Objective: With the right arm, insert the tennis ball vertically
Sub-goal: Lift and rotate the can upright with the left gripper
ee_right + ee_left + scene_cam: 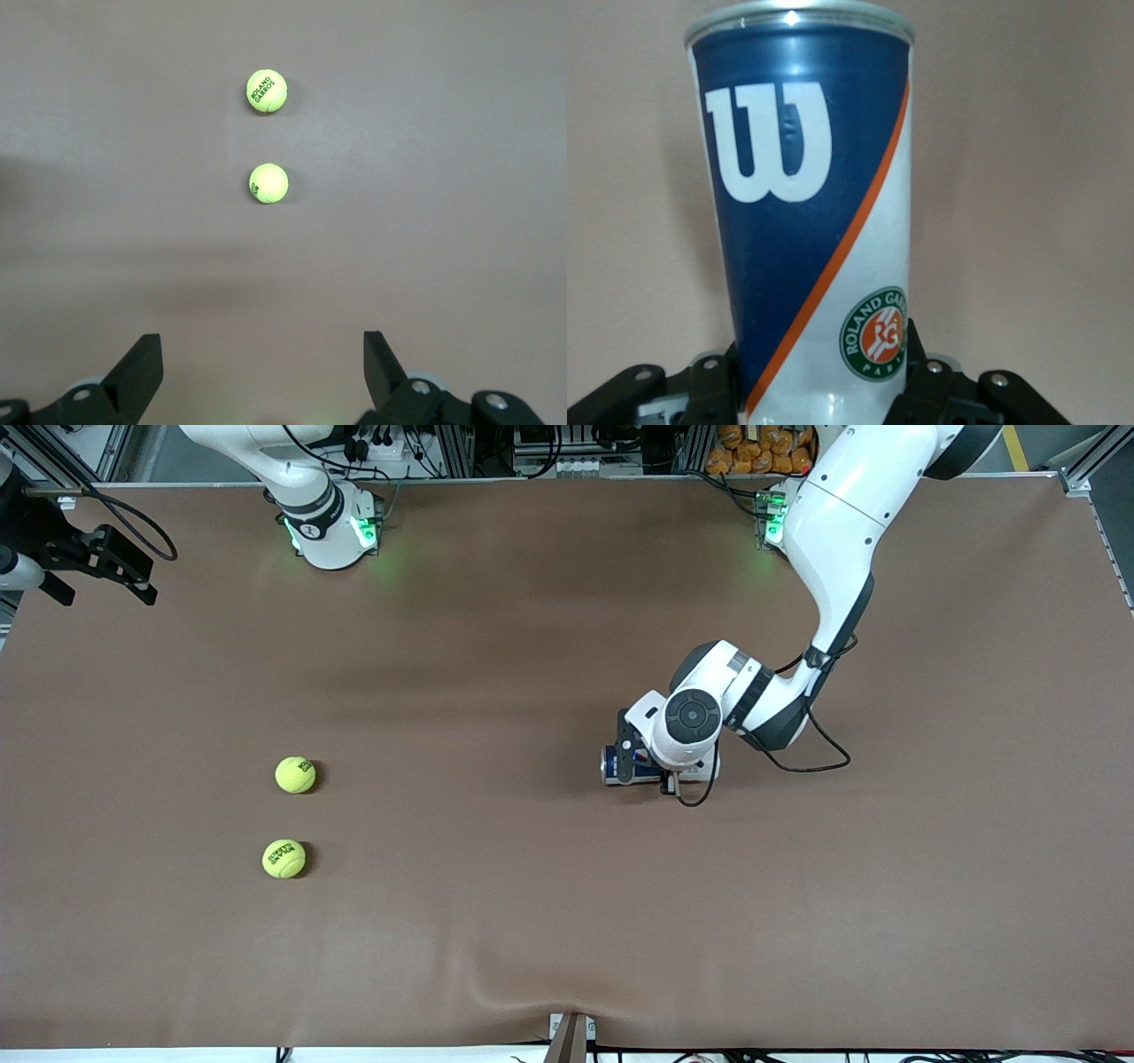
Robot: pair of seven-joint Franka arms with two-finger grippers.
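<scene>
Two yellow-green tennis balls lie on the brown table toward the right arm's end: one (pixel 295 774) (pixel 268 182) and one nearer the front camera (pixel 284 858) (pixel 267 90). A blue-and-white Wilson ball can (pixel 611 765) (pixel 811 230) is at mid-table. My left gripper (pixel 634 765) (pixel 824 376) is closing on the can, with black fingers (pixel 926 367) pressed on both sides of its white end. My right gripper (pixel 261 341) is open and empty, high above the table and well away from the balls. It is at the upper left of the front view.
The brown mat (pixel 496 921) covers the whole table. A small bracket (pixel 570 1036) stands at the edge nearest the front camera.
</scene>
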